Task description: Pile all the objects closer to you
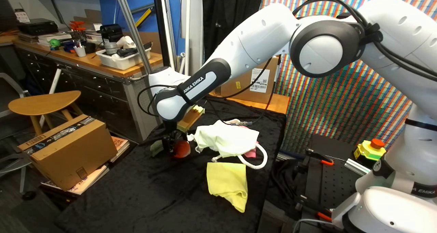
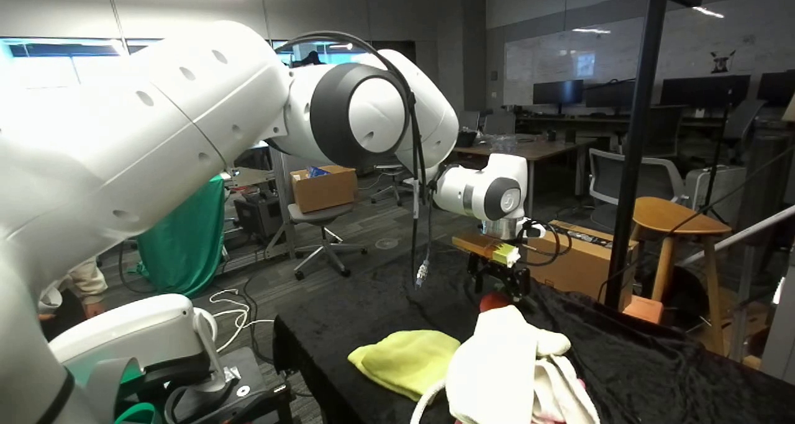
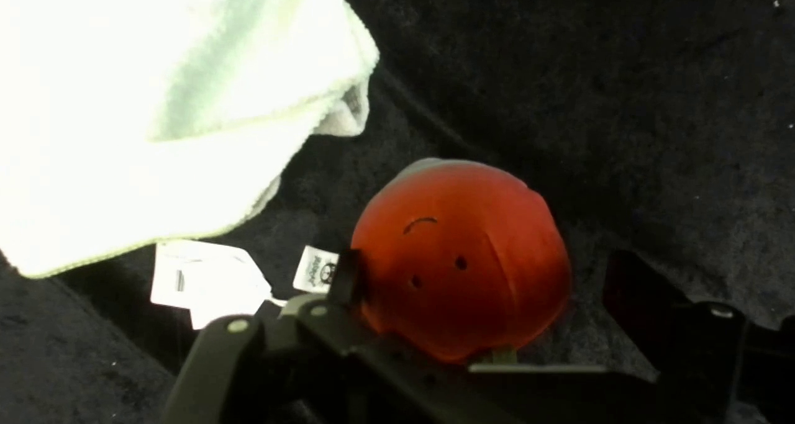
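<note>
One red plush between parted fingers

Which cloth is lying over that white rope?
The pale near-white cloth, covering part of the rope; the yellow cloth lies beside them, and the pink one peeks out from underneath.

Pink cloth mostly covered by white cloth.
Rope loop partly covered too; red plush partly masked by gripper; small tag print too blurred to read (white cloth cut off at left, wrist view).
</note>
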`<state>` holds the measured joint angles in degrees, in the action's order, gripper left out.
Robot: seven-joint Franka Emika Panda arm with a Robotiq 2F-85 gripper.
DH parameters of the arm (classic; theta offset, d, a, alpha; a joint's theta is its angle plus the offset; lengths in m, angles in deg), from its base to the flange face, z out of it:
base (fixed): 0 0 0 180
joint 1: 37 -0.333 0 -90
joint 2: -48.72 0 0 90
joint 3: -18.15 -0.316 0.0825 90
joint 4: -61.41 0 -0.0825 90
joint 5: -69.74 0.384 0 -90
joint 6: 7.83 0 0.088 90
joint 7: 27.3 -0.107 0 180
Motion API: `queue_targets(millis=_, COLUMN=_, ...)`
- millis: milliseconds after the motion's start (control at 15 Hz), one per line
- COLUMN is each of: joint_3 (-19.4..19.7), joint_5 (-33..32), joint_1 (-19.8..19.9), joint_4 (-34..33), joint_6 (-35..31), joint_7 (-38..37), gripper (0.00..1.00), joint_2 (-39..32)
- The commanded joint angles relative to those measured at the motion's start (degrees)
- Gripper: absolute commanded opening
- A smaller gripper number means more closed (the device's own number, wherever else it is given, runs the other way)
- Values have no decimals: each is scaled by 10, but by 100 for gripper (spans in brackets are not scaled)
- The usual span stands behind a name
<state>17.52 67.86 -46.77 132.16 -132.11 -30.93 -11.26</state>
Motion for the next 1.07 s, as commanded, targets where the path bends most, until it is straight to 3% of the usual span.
queue_targets(millis=0, joint_3=8, joint_5=-13, joint_1=-6, joint_4=-45, joint_6=23, joint_7=-14, gripper=82, joint_2=-24)
queue_targets(millis=600, joint_3=4, joint_5=-12, joint_1=1, joint_4=-46, joint_6=37, joint_7=5, gripper=14, joint_2=-10)
queue_targets(millis=733, joint_3=2, joint_5=-12, joint_1=6, joint_4=-29, joint_6=32, joint_7=17, gripper=8, joint_2=10)
queue_targets(millis=1000, joint_3=-2, joint_5=-9, joint_1=19, joint_4=6, joint_6=14, joint_7=40, gripper=10, joint_2=56)
